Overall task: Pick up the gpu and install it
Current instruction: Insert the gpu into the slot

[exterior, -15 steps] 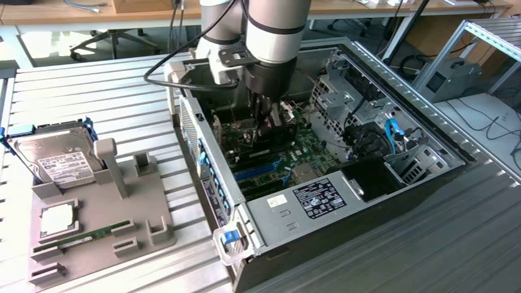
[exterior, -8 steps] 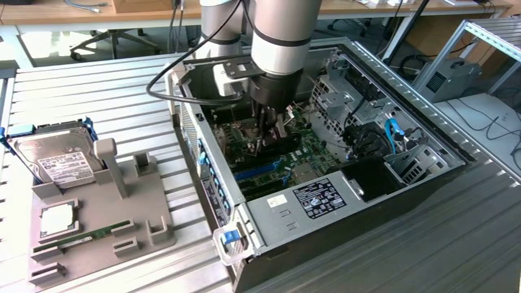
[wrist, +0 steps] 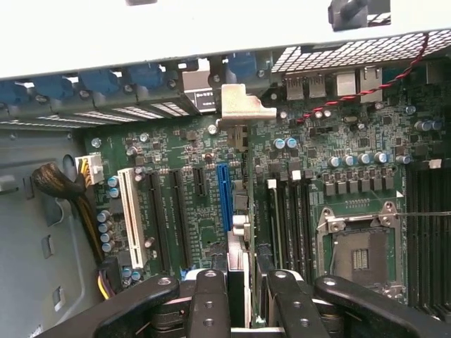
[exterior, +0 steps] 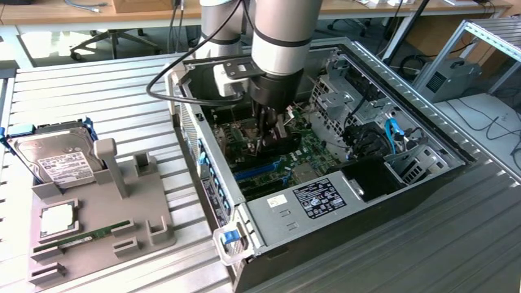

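The gripper [wrist: 239, 299] is down inside the open PC case [exterior: 391, 201], clamped on the gpu [wrist: 238, 211], which stands on edge between its fingers [wrist: 208, 303]. The card's silver bracket [wrist: 243, 105] sits straight ahead of the fingers, up by the case's rear slot wall. Just beside the card is the blue slot [wrist: 225, 197] on the motherboard [wrist: 338, 141]; can't tell whether it's seated.

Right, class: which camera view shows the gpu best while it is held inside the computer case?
The wrist view: the gpu runs edge-on from the gripper to its silver bracket, above the motherboard slots. The exterior view gives a dark sliver of it under the gripper inside the computer case.
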Controlling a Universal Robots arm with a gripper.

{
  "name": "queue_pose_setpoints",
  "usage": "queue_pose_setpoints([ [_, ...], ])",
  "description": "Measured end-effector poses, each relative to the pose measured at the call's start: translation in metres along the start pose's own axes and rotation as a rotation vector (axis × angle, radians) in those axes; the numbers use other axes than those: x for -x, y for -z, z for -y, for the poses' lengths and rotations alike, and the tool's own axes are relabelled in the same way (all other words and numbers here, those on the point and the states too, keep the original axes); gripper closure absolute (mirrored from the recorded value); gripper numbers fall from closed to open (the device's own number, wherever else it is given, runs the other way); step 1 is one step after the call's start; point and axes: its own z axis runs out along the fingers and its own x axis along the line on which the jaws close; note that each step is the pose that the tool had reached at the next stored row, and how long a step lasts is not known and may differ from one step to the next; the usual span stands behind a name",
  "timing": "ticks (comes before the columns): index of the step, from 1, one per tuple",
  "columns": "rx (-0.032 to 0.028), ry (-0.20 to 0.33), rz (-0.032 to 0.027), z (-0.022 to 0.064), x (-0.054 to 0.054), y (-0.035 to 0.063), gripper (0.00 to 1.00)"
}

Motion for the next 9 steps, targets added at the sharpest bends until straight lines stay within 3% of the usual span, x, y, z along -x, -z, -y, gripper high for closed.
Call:
queue_pose_setpoints([
  [9,0.0000,0.000,0.0000,-0.0003,0.0035,0.0001,0.73],
])
